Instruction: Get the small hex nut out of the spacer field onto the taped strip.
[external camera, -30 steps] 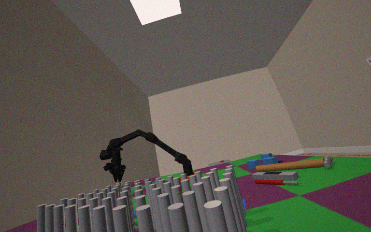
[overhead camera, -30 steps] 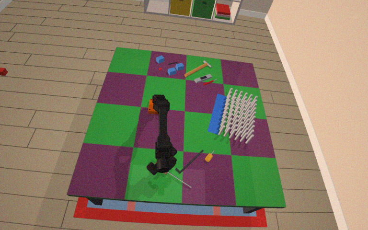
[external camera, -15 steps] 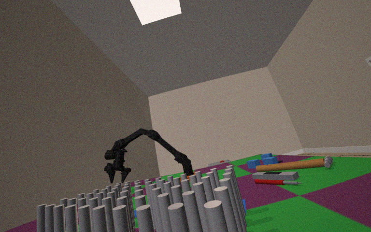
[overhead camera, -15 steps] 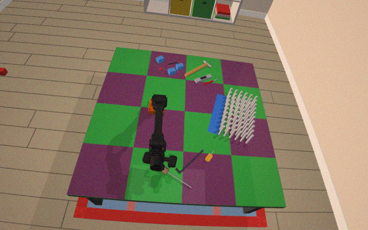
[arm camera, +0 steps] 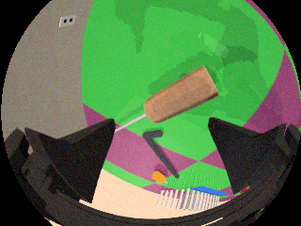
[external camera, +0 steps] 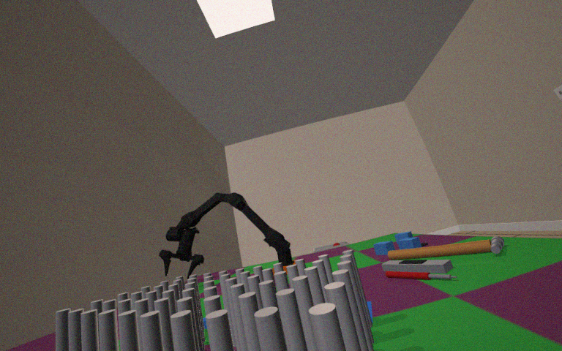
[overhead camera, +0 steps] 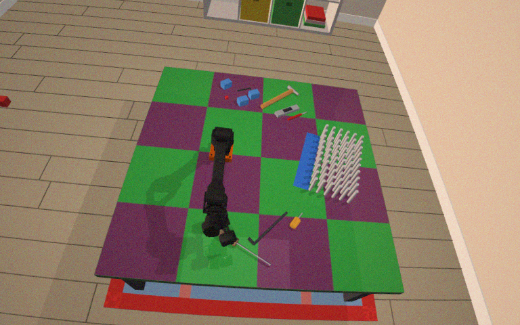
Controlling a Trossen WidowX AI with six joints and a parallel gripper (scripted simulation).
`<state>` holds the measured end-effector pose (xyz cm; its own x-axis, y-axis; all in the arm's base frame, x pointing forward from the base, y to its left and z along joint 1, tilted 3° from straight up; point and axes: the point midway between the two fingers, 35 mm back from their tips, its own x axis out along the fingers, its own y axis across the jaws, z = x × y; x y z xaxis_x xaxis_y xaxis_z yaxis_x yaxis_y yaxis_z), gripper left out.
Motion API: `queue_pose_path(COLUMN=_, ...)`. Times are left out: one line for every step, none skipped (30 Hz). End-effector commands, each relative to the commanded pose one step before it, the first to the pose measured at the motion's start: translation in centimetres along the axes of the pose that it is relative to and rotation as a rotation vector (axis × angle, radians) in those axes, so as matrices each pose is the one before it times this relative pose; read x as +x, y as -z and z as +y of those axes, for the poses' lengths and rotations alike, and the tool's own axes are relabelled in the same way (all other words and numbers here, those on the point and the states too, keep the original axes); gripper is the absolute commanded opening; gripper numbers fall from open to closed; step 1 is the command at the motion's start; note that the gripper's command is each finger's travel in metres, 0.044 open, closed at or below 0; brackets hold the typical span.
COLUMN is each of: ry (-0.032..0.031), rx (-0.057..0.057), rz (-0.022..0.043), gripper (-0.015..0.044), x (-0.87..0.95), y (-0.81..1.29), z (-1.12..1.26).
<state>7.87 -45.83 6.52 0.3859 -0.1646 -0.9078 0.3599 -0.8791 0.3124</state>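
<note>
Wooden-handled thin metal pick (arm camera: pixel 182 94) lies on green square below gripper (arm camera: pixel 162 145) | jaws spread wide, holding nothing | black arm (overhead camera: pixel 217 177) arched over, wrist pointing down | black L-shaped hex key (overhead camera: pixel 269 227), orange-handled screwdriver (overhead camera: pixel 295 221) nearby | grey spacers (overhead camera: pixel 337 166) well apart | nut not visible

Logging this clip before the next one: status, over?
Claw open, empty, above wooden-handled pick lying on the table. Nut not visible; spacers upright. Hex key lies beside the pick.
</note>
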Motion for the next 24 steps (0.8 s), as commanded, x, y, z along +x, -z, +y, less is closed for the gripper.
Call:
queue_pose_path(ry=-0.09373, rx=0.8506, rz=0.15129, gripper=0.0440, x=-0.962, y=0.170, z=-0.520)
queue_pose_path(ry=-0.00076, rx=0.0403, rz=0.00693, gripper=0.0440, x=-0.031, y=-0.016, z=-0.024)
queue_pose_path(ry=-0.00022, rx=0.0156, rz=0.00269, gripper=0.0440, x=-0.012, y=-0.007, z=-0.009)
queue_pose_path(ry=-0.00002, rx=0.0016, rz=0.00028, gripper=0.0440, x=-0.001, y=-0.001, z=-0.001)
queue_pose_path(ry=0.00000, rx=0.0000, rz=0.00000, gripper=0.0440, x=0.000, y=0.000, z=0.000)
queue_pose_path(ry=0.00000, rx=0.0000, rz=0.00000, gripper=0.0440, x=0.000, y=0.000, z=0.000)
queue_pose_path(ry=0.00000, rx=0.0000, rz=0.00000, gripper=0.0440, x=0.000, y=0.000, z=0.000)
queue_pose_path(ry=0.00000, rx=0.0000, rz=0.00000, gripper=0.0440, x=0.000, y=0.000, z=0.000)
queue_pose_path(ry=0.00000, rx=0.0000, rz=0.00000, gripper=0.0440, x=0.000, y=0.000, z=0.000)
queue_pose_path(ry=0.00000, rx=0.0000, rz=0.00000, gripper=0.0440, x=0.000, y=0.000, z=0.000)
queue_pose_path(ry=0.00000, rx=0.0000, rz=0.00000, gripper=0.0440, x=0.000, y=0.000, z=0.000)
queue_pose_path(ry=0.00000, rx=0.0000, rz=0.00000, gripper=0.0440, x=0.000, y=0.000, z=0.000)
queue_pose_path(ry=0.00000, rx=0.0000, rz=0.00000, gripper=0.0440, x=0.000, y=0.000, z=0.000)
queue_pose_path(ry=0.00000, rx=0.0000, rz=0.00000, gripper=0.0440, x=0.000, y=0.000, z=0.000)
queue_pose_path(ry=0.00000, rx=0.0000, rz=0.00000, gripper=0.0440, x=0.000, y=0.000, z=0.000)
queue_pose_path(ry=0.00000, rx=0.0000, rz=0.00000, gripper=0.0440, x=0.000, y=0.000, z=0.000)
queue_pose_path(ry=0.00000, rx=0.0000, rz=0.00000, gripper=0.0440, x=0.000, y=0.000, z=0.000)
queue_pose_path(ry=0.00000, rx=0.0000, rz=0.00000, gripper=0.0414, x=0.000, y=0.000, z=0.000)
queue_pose_path(ry=0.00000, rx=0.0000, rz=0.00000, gripper=0.0387, x=0.000, y=0.000, z=0.000)
queue_pose_path(ry=0.00000, rx=0.0000, rz=0.00000, gripper=0.0361, x=0.000, y=0.000, z=0.000)
queue_pose_path(ry=0.00000, rx=0.0000, rz=0.00000, gripper=0.0335, x=0.000, y=0.000, z=0.000)
queue_pose_path(ry=0.00000, rx=0.0000, rz=0.00000, gripper=0.0309, x=0.000, y=0.000, z=0.000)
queue_pose_path(ry=0.00000, rx=0.0000, rz=0.00000, gripper=0.0282, x=0.000, y=0.000, z=0.000)
queue_pose_path(ry=0.00000, rx=0.0000, rz=0.00000, gripper=0.0280, x=0.000, y=0.000, z=0.000)
